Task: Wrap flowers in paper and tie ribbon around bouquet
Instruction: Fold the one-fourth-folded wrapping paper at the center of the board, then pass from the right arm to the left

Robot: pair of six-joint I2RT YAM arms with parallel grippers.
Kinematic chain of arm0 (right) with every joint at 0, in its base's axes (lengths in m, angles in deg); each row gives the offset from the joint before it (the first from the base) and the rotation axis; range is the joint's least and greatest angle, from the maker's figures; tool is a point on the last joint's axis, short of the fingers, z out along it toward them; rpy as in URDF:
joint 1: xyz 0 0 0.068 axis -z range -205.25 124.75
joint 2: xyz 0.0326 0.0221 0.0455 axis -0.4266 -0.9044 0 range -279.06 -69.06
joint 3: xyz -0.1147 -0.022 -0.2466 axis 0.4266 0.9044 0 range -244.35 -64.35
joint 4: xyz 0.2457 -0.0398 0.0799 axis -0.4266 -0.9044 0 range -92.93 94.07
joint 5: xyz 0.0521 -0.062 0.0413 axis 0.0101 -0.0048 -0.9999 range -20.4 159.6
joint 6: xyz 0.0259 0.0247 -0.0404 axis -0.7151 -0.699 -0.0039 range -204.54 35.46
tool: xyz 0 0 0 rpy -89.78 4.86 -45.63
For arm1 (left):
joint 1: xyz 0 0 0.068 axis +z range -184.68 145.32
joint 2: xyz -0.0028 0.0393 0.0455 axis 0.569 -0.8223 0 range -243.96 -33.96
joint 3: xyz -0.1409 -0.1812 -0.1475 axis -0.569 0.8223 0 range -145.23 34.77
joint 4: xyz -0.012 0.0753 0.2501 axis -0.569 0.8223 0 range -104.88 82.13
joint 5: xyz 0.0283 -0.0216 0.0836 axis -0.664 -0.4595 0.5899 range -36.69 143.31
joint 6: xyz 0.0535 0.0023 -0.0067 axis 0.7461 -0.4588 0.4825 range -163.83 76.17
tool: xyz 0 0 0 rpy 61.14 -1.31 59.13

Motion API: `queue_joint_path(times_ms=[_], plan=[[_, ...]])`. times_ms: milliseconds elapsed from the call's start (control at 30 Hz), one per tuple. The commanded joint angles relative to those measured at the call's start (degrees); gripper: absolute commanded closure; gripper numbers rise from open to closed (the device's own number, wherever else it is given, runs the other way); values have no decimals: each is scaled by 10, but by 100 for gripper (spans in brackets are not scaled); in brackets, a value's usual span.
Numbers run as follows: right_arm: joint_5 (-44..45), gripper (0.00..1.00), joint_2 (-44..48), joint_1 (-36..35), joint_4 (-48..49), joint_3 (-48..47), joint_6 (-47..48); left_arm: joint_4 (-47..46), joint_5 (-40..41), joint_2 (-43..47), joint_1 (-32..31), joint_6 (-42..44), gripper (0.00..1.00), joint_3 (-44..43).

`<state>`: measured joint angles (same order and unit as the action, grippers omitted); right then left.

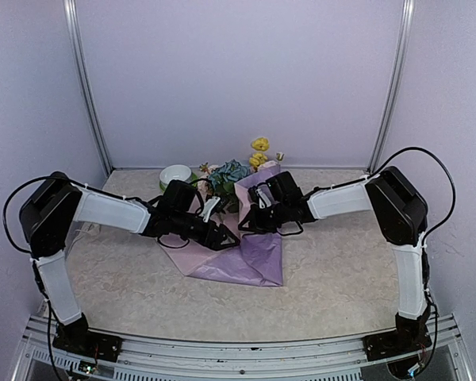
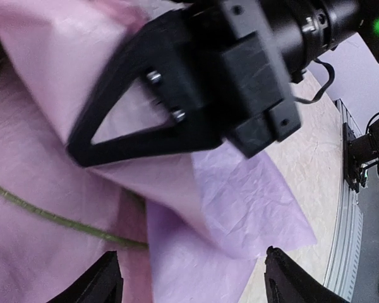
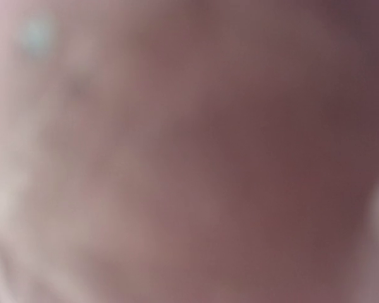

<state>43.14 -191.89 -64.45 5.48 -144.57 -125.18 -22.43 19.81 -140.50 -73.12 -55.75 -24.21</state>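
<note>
Left end effector [image 2: 191, 268] spread, low over the paper [image 1: 254, 258] mid-desk [image 1: 341, 262]. Right end effector [image 1: 248, 221] pressed together, pinching a paper fold. Flowers [image 1: 230, 176] lie at its far end. Best: grab free edge, fold snug over stems, avoid tearing.

One paper [image 1: 254, 255], one bowl [image 1: 175, 174]

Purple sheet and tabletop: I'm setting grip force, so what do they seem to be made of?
The purple sheet looks like thin tissue-type paper, matte, judging by its fine crinkles and soft folds. The tabletop seems a smooth beige stone-pattern laminate; its mottling may be printed.
</note>
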Motion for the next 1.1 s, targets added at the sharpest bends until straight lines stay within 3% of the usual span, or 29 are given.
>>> queue_joint_path(times_ms=[0,200,333,433,667,700,767,800,933,1067], plan=[[6,97,-7,-3,-9,-17,-8,63,78,-24,-44,21,24,-79],[8,97,-4,-3,-5,-15,-11,166,187,-83,-73,43,27,-165],[5,97,-2,-3,-3,-15,-11,186,261,-96,-76,37,40,-186],[6,97,3,-4,-2,-14,-10,190,284,-96,-76,35,49,-186],[6,97,7,-4,1,-14,-9,188,307,-95,-81,48,50,-177],[5,97,7,-4,0,-15,-9,185,308,-94,-80,46,60,-175],[4,96,10,-4,-4,-16,-4,177,307,-89,-77,43,92,-167],[5,94,14,-4,-9,-17,3,171,303,-86,-75,41,99,-160],[13,79,47,-4,-35,-18,49,140,257,-81,-53,26,100,-127],[-6,55,105,-4,-65,1,125,76,172,-81,-7,-18,100,-74]])
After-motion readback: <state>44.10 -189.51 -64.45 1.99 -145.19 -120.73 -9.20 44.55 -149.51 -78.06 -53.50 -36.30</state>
